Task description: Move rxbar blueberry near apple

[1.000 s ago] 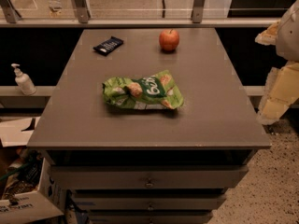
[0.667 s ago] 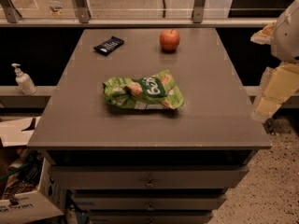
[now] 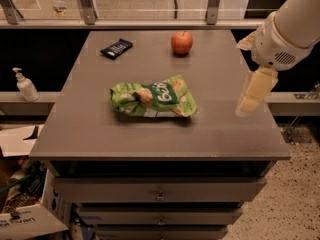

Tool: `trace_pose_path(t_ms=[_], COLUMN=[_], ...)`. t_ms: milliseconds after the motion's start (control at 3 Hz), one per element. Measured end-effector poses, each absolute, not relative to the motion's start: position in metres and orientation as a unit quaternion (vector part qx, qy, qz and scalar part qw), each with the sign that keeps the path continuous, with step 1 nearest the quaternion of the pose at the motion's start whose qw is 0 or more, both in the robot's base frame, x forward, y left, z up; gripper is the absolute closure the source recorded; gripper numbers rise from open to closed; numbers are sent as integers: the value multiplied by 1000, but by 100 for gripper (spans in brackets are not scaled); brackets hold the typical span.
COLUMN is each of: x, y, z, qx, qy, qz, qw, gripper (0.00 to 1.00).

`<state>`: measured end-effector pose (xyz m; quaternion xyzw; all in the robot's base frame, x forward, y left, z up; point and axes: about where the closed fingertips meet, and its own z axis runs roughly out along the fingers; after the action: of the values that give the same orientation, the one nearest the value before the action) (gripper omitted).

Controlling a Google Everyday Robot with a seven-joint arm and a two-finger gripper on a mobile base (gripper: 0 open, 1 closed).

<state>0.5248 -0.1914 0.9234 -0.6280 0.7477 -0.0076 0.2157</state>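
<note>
The rxbar blueberry [image 3: 116, 48], a small flat bar in a dark navy wrapper, lies at the far left of the grey table top [image 3: 210, 119]. The red apple [image 3: 182, 42] stands upright at the far middle, about an apple's width and a half to the right of the bar. My gripper [image 3: 248, 104] hangs pointing down over the right side of the table, held above the surface, well to the right of the apple and far from the bar. It holds nothing that I can see.
A crinkled green chip bag [image 3: 153, 98] lies in the middle of the table. A white pump bottle [image 3: 24, 85] stands on a ledge to the left. Cardboard boxes [image 3: 25, 219] sit on the floor at lower left. A railing runs behind the table.
The arm has swung left from beyond the table's right edge, and the gripper now hangs over the right side of the table top. The bar, apple and bag have not moved.
</note>
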Motion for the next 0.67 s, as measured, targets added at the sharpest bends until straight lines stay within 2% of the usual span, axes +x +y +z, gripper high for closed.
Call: trace_pose_path(t_ms=[667], x=[602], y=[-151], z=[883], qx=[-646], qy=[718], qz=[48], qw=[256], gripper=[0])
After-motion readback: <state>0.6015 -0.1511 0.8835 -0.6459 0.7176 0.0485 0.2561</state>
